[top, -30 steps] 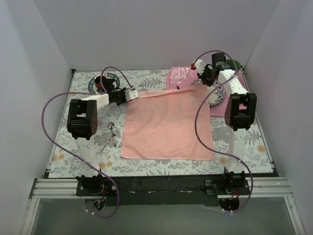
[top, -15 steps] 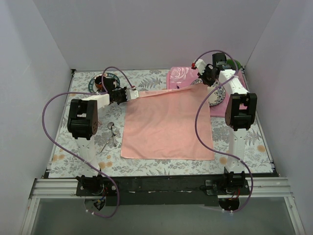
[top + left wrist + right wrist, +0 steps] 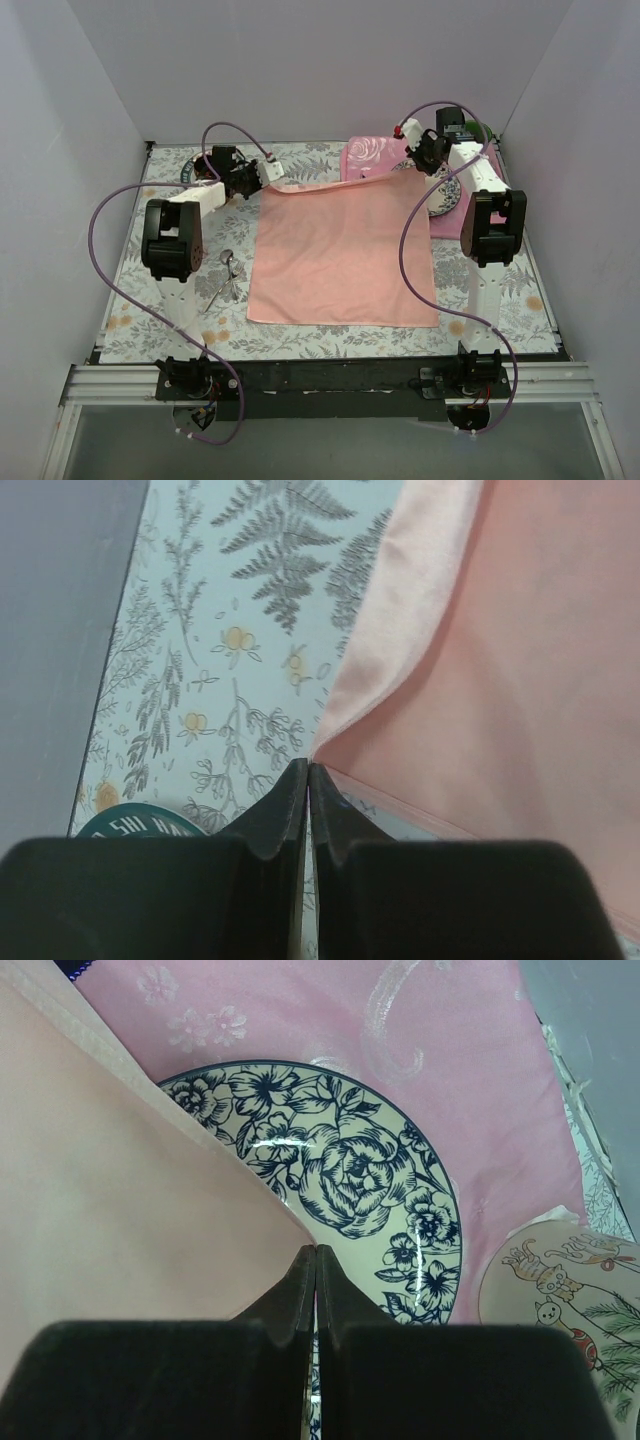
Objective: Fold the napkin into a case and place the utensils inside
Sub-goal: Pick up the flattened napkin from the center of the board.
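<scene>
Moved farther since earlier, left gripper (image 3: 268, 176), jaws clenched, lifts the napkin (image 3: 340, 250) by its far-left corner; right gripper (image 3: 410, 160) jaws apparently grasp the far-right corner.

The left end effector (image 3: 264, 178) and right end effector (image 3: 413, 163) each pinch a far napkin (image 3: 345, 255) corner.

You have a napkin (image 3: 343, 255) of matt, soft cloth. Your plate (image 3: 350, 1170) is glossy glazed; the placemat (image 3: 300, 1010) is sheened cloth. Utensils (image 3: 226, 270): shiny metal.
</scene>
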Robot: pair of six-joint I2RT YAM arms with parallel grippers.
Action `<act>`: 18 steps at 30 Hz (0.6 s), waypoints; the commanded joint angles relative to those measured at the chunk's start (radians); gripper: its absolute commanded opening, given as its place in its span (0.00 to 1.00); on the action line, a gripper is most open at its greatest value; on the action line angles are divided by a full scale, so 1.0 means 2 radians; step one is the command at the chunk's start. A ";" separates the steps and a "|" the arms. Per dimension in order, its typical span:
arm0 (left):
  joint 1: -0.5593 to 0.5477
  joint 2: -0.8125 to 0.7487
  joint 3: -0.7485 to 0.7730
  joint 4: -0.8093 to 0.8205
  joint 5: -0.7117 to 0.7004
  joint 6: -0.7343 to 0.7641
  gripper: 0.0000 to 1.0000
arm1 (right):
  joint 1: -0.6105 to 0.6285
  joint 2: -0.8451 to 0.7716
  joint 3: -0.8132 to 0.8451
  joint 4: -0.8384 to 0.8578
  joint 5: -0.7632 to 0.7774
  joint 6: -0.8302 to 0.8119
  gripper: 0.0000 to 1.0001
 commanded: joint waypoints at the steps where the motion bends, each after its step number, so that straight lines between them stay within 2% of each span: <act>1: 0.002 0.024 0.058 0.024 -0.010 -0.114 0.00 | -0.006 0.003 0.011 0.028 -0.005 0.023 0.01; 7: 0.002 0.055 0.103 0.014 -0.027 -0.155 0.00 | -0.006 0.004 0.010 0.037 -0.002 0.029 0.01; 13: 0.003 0.065 0.102 0.005 -0.027 -0.151 0.00 | -0.007 0.004 0.010 0.036 -0.003 0.028 0.01; 18: 0.005 0.079 0.120 0.006 -0.037 -0.184 0.00 | -0.007 0.008 0.010 0.042 0.005 0.030 0.01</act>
